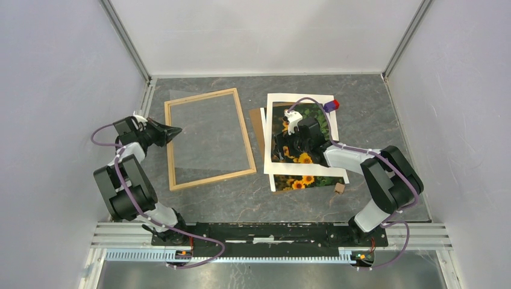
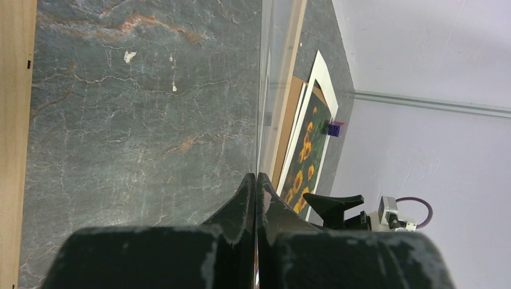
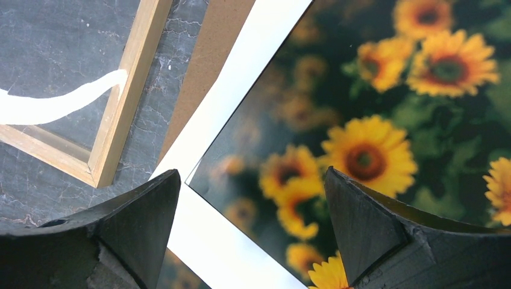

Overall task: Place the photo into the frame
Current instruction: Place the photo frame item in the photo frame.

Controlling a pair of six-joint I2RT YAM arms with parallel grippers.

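The frame (image 1: 244,129) of light wood strips lies flat left of the table's middle. My left gripper (image 1: 175,132) is at its left side, shut on the edge of a thin clear pane (image 2: 260,90) that runs edge-on between the jaws (image 2: 257,180). The sunflower photo (image 1: 299,182) lies to the right under a white mat (image 1: 271,162), showing through the mat's window (image 3: 373,120). Over that window's corner my right gripper (image 1: 281,150) hovers open, one finger over the mat border, the other over the print (image 3: 253,211). Nothing is between its fingers.
A brown backing board (image 1: 257,120) sticks out from under the mat on the frame's side. A small blue and red block (image 1: 331,106) sits by the mat's far right corner. A small brown cube (image 1: 339,188) lies near the photo's front right corner. Walls enclose three sides.
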